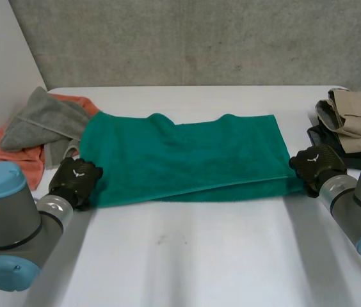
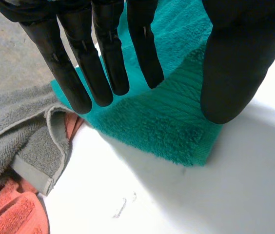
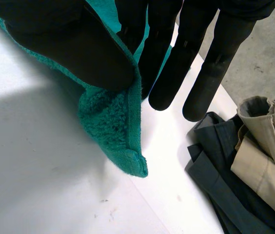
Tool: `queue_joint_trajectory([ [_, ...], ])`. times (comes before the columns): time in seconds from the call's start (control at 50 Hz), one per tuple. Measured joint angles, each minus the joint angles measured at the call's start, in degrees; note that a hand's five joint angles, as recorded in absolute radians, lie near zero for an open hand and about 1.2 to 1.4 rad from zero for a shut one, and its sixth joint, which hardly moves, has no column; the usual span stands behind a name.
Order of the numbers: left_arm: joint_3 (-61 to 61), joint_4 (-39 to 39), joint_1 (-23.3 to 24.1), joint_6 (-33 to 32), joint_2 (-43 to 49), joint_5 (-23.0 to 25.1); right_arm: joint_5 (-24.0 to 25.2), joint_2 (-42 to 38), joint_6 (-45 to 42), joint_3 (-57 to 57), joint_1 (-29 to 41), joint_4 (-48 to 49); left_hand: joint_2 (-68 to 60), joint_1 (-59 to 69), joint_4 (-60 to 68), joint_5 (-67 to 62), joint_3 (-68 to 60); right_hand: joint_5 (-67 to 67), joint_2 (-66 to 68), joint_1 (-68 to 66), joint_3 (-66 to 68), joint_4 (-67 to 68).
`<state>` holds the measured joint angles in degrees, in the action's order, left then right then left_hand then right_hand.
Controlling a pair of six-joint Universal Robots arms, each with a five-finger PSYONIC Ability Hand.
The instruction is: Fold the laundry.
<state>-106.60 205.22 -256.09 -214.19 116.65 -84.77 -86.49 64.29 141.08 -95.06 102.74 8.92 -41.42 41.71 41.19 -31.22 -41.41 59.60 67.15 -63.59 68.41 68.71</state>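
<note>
Firstly, head view: green towel (image 1: 187,157), folded over once, lies flat across the middle of the white table (image 1: 187,256), long side running from one arm to the other. Left hand (image 1: 73,179) sits at the towel's near left corner; right hand (image 1: 315,165) sits at its near right corner. Grey towel (image 1: 43,121) is heaped on an orange towel (image 1: 14,157) beside the green towel's left end. Beige garment (image 1: 360,112) rests on a dark garment (image 1: 324,137) near the right end. Concrete wall (image 1: 200,38) stands behind the table. Left wrist view: the left hand is released, its fingers (image 2: 103,73) straight and spread, its thumb (image 2: 235,63) held apart, all of them over the corner of the green towel (image 2: 166,122) and gripping nothing. Whether the fingertips touch the cloth cannot be told. The grey towel (image 2: 25,131) lies just beside that corner, with the orange towel (image 2: 10,214) under it. Right wrist view: the right hand is grasping the green towel (image 3: 113,126), with the cloth's hemmed edge pinched between the thumb (image 3: 79,48) and straight fingers (image 3: 176,68) and the corner drooping below the pinch toward the table (image 3: 40,185). The dark garment (image 3: 220,170) lies near the fingertips, with the beige garment (image 3: 269,146) on top of it.
</note>
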Motion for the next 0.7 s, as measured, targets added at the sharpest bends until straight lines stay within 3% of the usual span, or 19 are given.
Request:
queue_joint_trajectory([
  [0.04, -0.19, 0.00, -0.23, 0.00, 0.01, 0.00, -0.01, -0.01, 0.00, -0.03, 0.00, -0.02, -7.12, 6.99, 6.26, -6.00, -6.04, 0.00, 0.00, 0.00, 0.00, 0.00],
  [0.06, -0.23, -0.02, -0.38, 0.00, 0.02, 0.02, -0.02, -0.01, -0.01, -0.04, -0.01, -0.02, -18.62, 19.77, 18.88, -18.40, -18.45, 0.00, 0.00, 0.00, 0.00, 0.00],
  [0.08, -0.26, -0.06, -0.64, 0.00, -0.01, 0.04, -0.04, -0.01, -0.04, -0.07, -0.01, -0.04, -24.34, 23.12, 24.37, -23.68, -24.12, 0.00, 0.00, 0.00, 0.00, 0.00],
  [0.24, -0.76, -3.07, -2.07, 0.33, -7.33, 0.20, -0.26, 2.09, -2.04, -0.04, -0.08, -2.92, -27.03, 23.12, 27.32, -25.04, -26.74, 0.00, 0.00, 0.00, 0.01, 0.00],
  [0.38, -0.86, -18.54, -1.82, 0.72, -25.05, 0.60, -0.55, 15.14, -11.56, 0.17, -0.93, -19.69, -27.04, 23.12, 27.36, -25.04, -26.74, 0.00, 0.00, 0.00, 0.00, 0.00],
  [0.5, 0.54, -34.45, -1.70, 0.28, -33.20, 0.98, -0.16, 25.98, -20.73, -0.46, -2.86, -32.95, -27.04, 23.12, 27.53, -25.04, -26.74, 0.00, 0.00, 0.00, 0.00, 0.00],
  [0.6, 1.21, -39.94, -1.60, -1.54, -30.05, 0.93, 0.01, 27.29, -24.52, -2.10, -3.40, -35.87, -27.04, 23.12, 27.54, -25.04, -26.74, 0.00, 0.00, 0.00, 0.00, 0.00],
  [0.7, 3.01, -38.97, -1.57, -5.09, -20.51, 0.63, -0.96, 19.73, -25.38, -2.41, -3.22, -33.87, -27.04, 23.12, 27.54, -25.04, -26.74, 0.00, 0.00, 0.00, 0.01, 0.00],
])
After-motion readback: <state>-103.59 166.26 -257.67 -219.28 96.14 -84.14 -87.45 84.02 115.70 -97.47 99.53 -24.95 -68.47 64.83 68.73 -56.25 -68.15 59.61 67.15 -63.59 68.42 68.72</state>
